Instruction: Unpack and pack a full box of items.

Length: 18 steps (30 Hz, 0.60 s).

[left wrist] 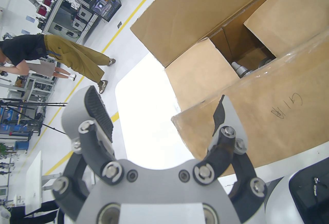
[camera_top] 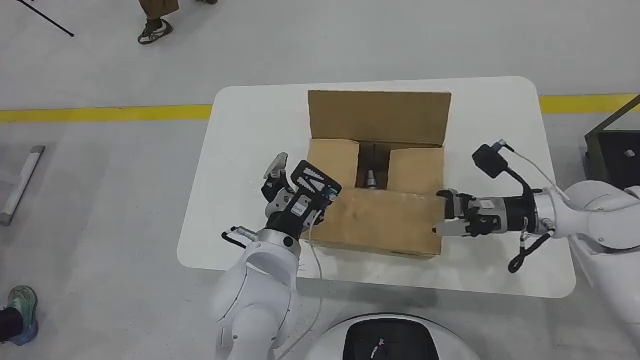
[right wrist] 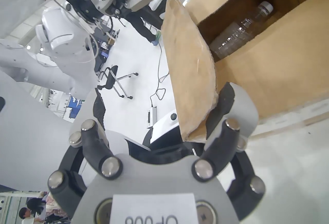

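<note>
A cardboard box (camera_top: pixel 378 165) stands mid-table, back flap (camera_top: pixel 378 117) upright, two side flaps folded in. Its front flap (camera_top: pixel 385 222) leans toward me. Through the gap I see a grey capped item (left wrist: pixel 240 69) and a clear plastic bottle (right wrist: pixel 239 32) lying inside. My left gripper (camera_top: pixel 300 190) is open at the front flap's left corner; that corner (left wrist: pixel 185 119) lies between its fingers, close to one pad (left wrist: pixel 219 113). My right gripper (camera_top: pixel 446 217) is open at the flap's right corner, the cardboard edge (right wrist: pixel 190 96) between its fingers and against one pad (right wrist: pixel 226 99).
The white table (camera_top: pixel 500 110) has bare room left, right and behind the box. Its front edge is just below the box. A dark frame (camera_top: pixel 615 145) stands off the table's right side. A yellow floor line (camera_top: pixel 100 113) runs behind.
</note>
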Tool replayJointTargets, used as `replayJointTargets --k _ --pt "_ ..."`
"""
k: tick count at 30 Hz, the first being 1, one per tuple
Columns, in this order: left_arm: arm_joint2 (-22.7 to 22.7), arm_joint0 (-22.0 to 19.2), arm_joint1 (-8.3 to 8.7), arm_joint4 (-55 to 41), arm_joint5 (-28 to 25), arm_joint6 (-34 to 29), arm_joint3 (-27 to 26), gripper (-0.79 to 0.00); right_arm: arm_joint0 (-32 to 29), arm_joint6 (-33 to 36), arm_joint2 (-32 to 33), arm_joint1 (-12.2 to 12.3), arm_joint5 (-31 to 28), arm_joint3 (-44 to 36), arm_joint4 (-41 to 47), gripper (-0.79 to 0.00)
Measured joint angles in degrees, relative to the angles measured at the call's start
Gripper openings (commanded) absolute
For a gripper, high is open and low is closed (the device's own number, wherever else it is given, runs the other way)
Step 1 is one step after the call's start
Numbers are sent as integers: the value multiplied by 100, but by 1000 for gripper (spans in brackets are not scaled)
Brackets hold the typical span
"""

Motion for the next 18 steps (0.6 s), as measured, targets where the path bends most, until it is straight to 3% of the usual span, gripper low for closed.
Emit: replayJointTargets --k 2,3,4,5,7,8,18 --pt "0 0 0 0 0 0 0 0 30 -61 -64 12 -61 51 -107 0" --pt "0 0 0 0 0 0 0 0 52 -95 -125 15 -96 75 -149 -43" --pt "0 0 0 0 0 0 0 0 73 -116 -174 17 -116 86 -195 -191" --pt "0 0 0 0 0 0 0 0 96 -135 -222 21 -136 87 -273 -434" --pt "0 0 0 0 0 0 0 0 128 -207 -347 25 -205 65 -419 -560" --pt "0 0 0 0 0 0 0 0 133 -241 -390 26 -234 63 -432 -785" --pt "-99 80 18 -51 106 213 -85 0 200 -701 -478 87 -700 -224 -1054 -785"
